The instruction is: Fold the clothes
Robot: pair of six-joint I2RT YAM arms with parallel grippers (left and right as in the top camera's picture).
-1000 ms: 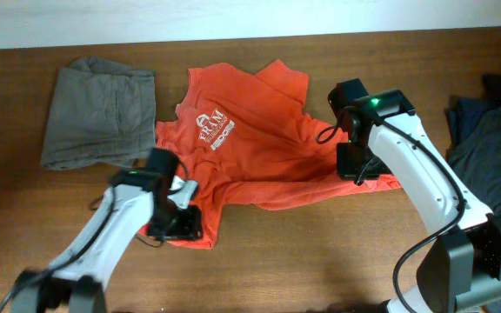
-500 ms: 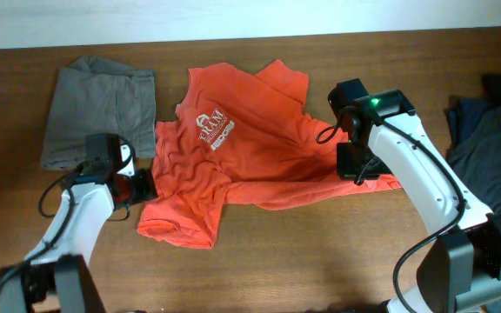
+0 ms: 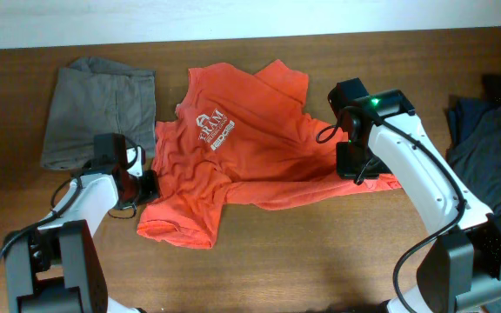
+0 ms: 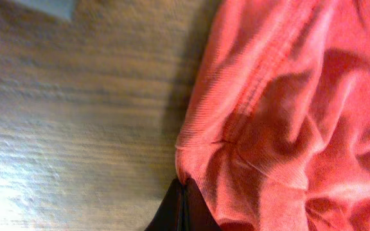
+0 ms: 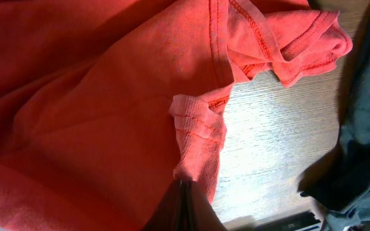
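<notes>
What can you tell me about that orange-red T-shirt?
The orange-red T-shirt is a soft knit, short-sleeved, with white chest lettering and stitched hems. It lies rumpled, lettering up, on the wooden table. Both arms' jaws are shut on it: the left jaws pinch its edge near one sleeve, the right jaws a bunched fold by a hem.

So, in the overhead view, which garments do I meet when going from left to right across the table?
Folded grey-brown garment → orange-red T-shirt with white lettering → dark blue-grey clothes at the right edge.
</notes>
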